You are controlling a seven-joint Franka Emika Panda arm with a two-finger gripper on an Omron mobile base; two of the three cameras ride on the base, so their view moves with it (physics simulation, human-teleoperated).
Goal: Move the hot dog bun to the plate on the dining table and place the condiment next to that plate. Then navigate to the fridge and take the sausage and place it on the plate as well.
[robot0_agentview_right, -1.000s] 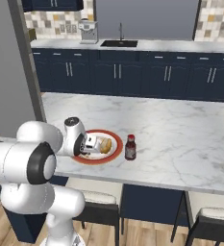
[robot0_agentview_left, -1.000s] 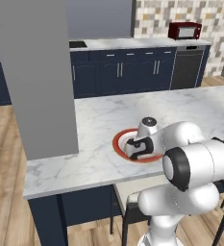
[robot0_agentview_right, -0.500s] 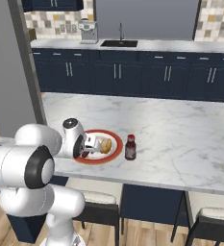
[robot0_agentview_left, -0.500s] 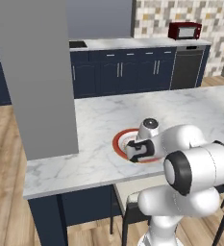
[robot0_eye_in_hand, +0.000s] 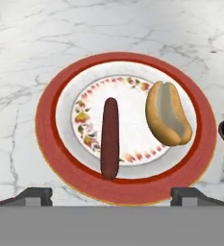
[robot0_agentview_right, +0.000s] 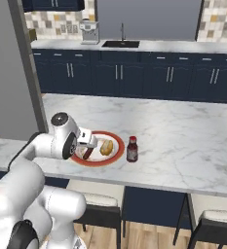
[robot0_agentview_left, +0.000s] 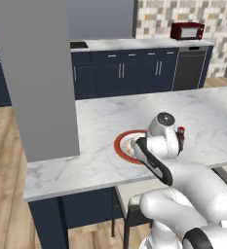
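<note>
While the left base view looks over the white arm from behind, the end effector (robot0_agentview_left: 146, 148) hangs low over the near edge of the plate (robot0_agentview_left: 121, 146), which sits on the marble counter (robot0_agentview_left: 100, 121); the arm's wrist hides most of the plate's middle, and the red cap of the sauce bottle (robot0_agentview_left: 181, 132) peeks out just past the wrist on its far side. From the right base view, the same end effector (robot0_agentview_right: 89, 144) sits above the plate's (robot0_agentview_right: 112, 158) left part, with the sausage (robot0_agentview_right: 87, 153) directly beneath it, the bun (robot0_agentview_right: 106, 147) just to the right of it on the plate, and the sauce bottle (robot0_agentview_right: 132, 149) standing upright just beside the plate's right rim. Seen from the hand view, looking straight down, the fingertips (robot0_eye_in_hand: 34, 196) stand spread wide and hold nothing; the sausage (robot0_eye_in_hand: 109, 138) lies loose on the plate's (robot0_eye_in_hand: 51, 144) patterned centre, right ahead of the spread tips and midway between them, its long axis running away from the camera. The bun (robot0_eye_in_hand: 167, 113) lies beside it, apart, angled slightly. The coming move is likely a descent to grasp the sausage.
</note>
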